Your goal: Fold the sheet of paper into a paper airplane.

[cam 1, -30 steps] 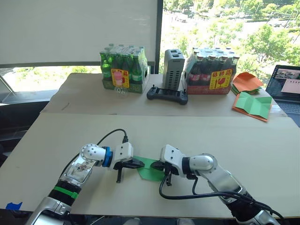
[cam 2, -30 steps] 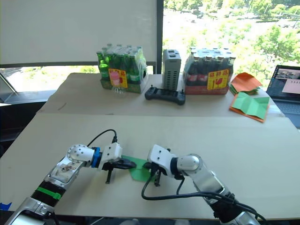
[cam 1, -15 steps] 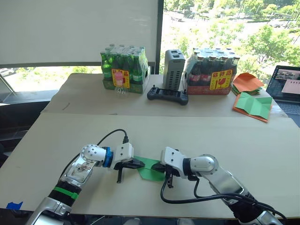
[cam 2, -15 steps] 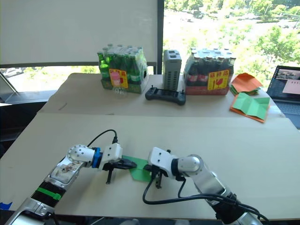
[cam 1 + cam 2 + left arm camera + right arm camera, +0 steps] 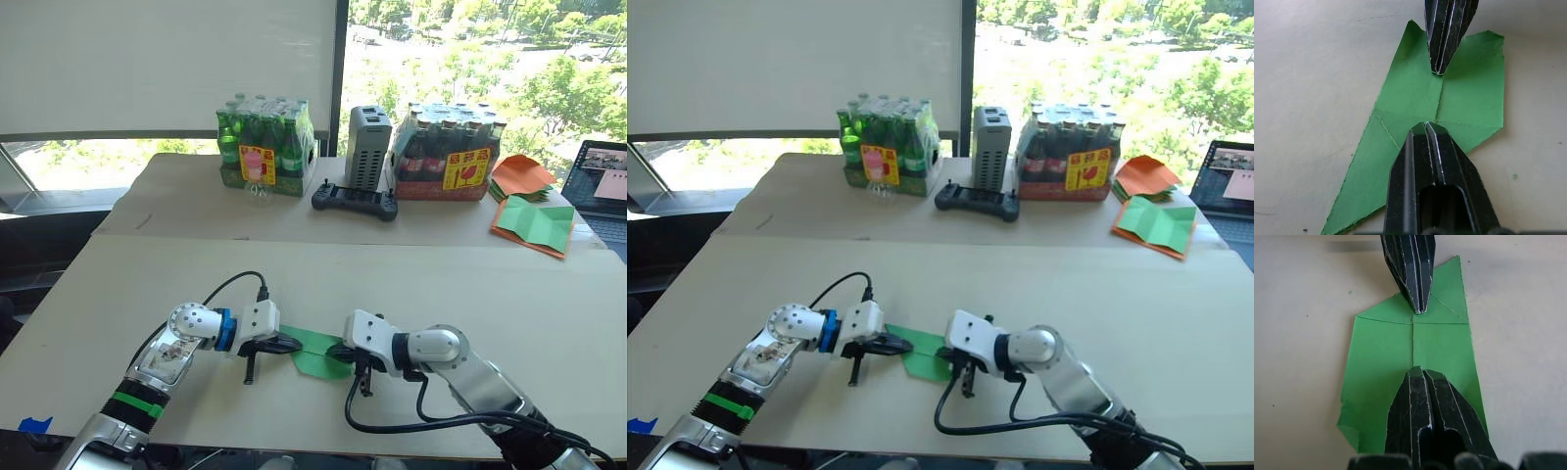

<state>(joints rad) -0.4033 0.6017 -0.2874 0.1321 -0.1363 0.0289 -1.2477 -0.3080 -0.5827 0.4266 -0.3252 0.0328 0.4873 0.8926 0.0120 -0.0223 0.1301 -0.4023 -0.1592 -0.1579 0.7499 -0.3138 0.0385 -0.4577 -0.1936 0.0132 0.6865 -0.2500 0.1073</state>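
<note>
Near the table's [image 5: 549,294] front edge, the paper [image 5: 315,352] lay flat between 2 grippers. The left gripper [image 5: 281,345] and right gripper [image 5: 338,351], both clenched, pressed fingertips onto its centre crease. Bottle packs [image 5: 263,147] stood at the far edge.

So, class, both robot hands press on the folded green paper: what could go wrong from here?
1. The left hand and right hand both press closed tips along the centre crease of the sheet of paper; uneven pressure could skew the fold.
2. The thin paper lies flat on the smooth table, so it might slide or tear at its ragged edge.
</note>
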